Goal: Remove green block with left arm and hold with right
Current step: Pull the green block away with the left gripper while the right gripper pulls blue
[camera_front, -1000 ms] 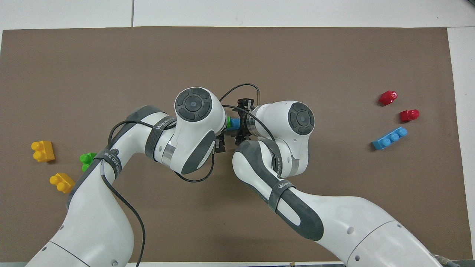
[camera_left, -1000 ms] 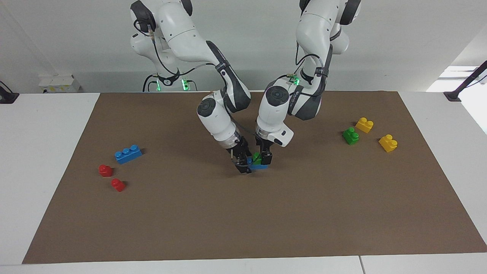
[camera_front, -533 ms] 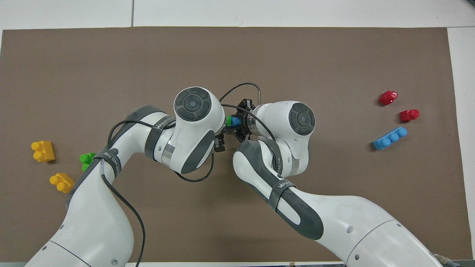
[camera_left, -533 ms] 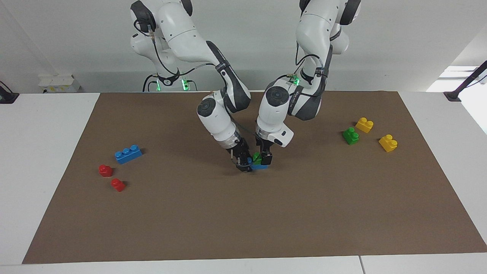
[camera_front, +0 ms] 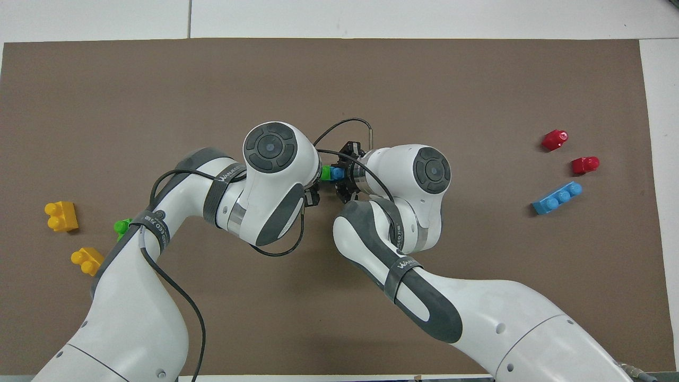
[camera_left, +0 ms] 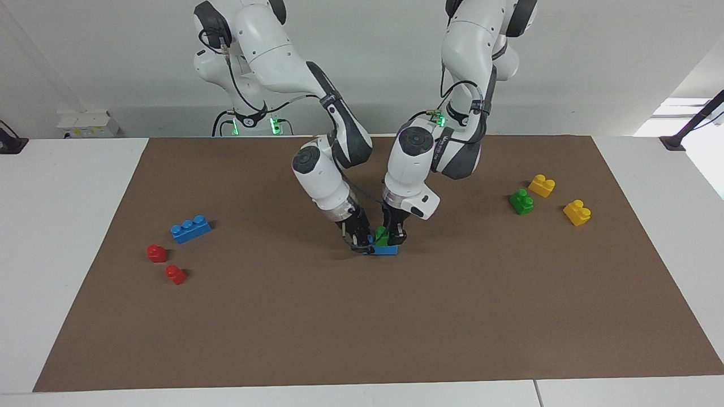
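Green block: sits on a blue brick mid-mat, directly between the two claws, its studs up.
Brown mat: covers the surface; the stack lies on it right under both claws.
Right arm: comes down slanted so its claw can pin the base while the other pulls, by my reading.
Left arm: drops almost straight onto the block, a stance suited to lifting it off.
Right claw: clamped on the end of the blue brick toward its own arm's end of the surface.
Left claw: fingers close around the green block; whether the grip is firm I cannot tell.
Loose bricks: blue three-stud brick and two red pieces well apart from the right claw; dark green brick and two yellow bricks well apart from the left claw.
Facing view: shows both claws at stack height.
Overhead view: the wrists hide the claws; only a sliver of green block and blue brick shows.
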